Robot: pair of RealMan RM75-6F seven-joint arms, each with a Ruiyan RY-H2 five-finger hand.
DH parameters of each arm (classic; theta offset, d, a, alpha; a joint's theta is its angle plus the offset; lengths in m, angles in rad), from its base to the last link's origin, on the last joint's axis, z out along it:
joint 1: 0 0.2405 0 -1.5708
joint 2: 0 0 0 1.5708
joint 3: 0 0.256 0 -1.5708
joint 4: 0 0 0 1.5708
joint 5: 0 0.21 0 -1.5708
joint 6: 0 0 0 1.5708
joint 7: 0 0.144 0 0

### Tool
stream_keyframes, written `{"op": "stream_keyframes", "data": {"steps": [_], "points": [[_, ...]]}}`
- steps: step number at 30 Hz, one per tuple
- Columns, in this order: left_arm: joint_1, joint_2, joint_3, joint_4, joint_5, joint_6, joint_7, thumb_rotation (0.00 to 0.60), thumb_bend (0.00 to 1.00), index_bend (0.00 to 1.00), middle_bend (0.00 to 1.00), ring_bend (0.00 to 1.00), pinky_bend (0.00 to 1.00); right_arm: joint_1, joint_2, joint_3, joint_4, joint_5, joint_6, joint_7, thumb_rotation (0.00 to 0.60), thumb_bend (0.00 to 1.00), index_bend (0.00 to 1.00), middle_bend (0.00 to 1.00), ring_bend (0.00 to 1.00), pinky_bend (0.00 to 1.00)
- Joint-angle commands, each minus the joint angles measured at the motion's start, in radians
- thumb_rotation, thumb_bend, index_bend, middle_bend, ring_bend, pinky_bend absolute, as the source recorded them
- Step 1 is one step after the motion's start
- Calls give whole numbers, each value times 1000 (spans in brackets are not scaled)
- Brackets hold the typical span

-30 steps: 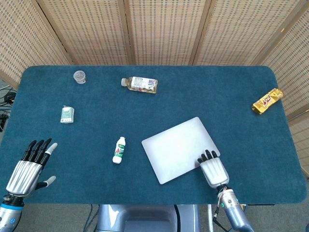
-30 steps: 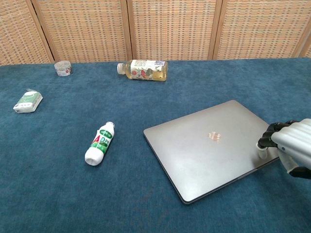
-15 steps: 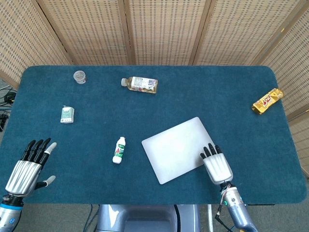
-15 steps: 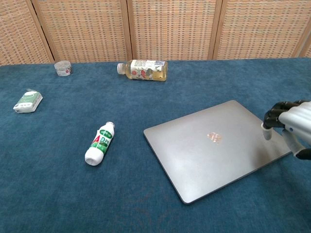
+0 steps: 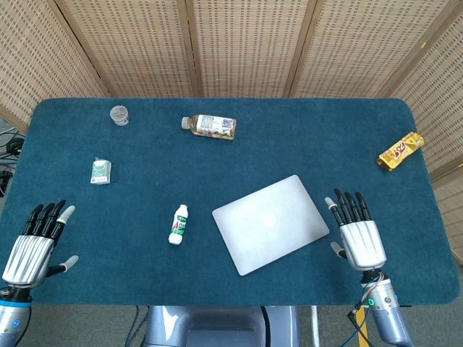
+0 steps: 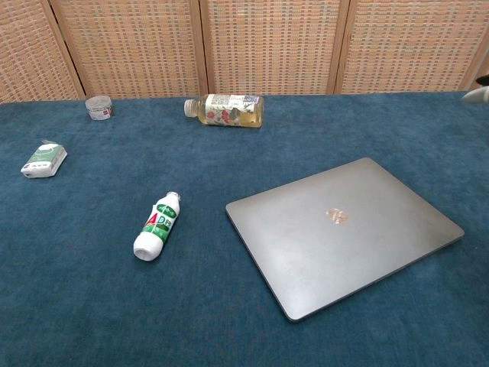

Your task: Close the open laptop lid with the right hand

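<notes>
The silver laptop (image 5: 269, 222) (image 6: 342, 229) lies flat on the blue table with its lid down. My right hand (image 5: 356, 233) hovers just right of the laptop, apart from it, fingers spread and holding nothing. In the chest view only a fingertip (image 6: 477, 93) of that hand shows at the right edge. My left hand (image 5: 32, 246) is at the front left corner of the table, fingers spread and empty.
A small white bottle (image 5: 178, 224) (image 6: 156, 225) lies left of the laptop. A clear drink bottle (image 5: 209, 126) (image 6: 225, 110) lies at the back. A green-white packet (image 5: 100, 171), a small round tin (image 5: 119, 114) and a gold snack pack (image 5: 400, 150) lie near the edges.
My right hand has lifted off the laptop's near right corner and moved right, opening its fingers. The left hand drifted slightly toward the back left.
</notes>
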Motion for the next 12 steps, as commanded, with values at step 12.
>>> {"op": "stream_keyframes", "data": {"steps": [12], "points": [[-1,-25,-15,42,-8,13,-18,600,0,0,0,0,0,-127,101,-36,152,-85,79,341,600,0,47,0,0,0]]}}
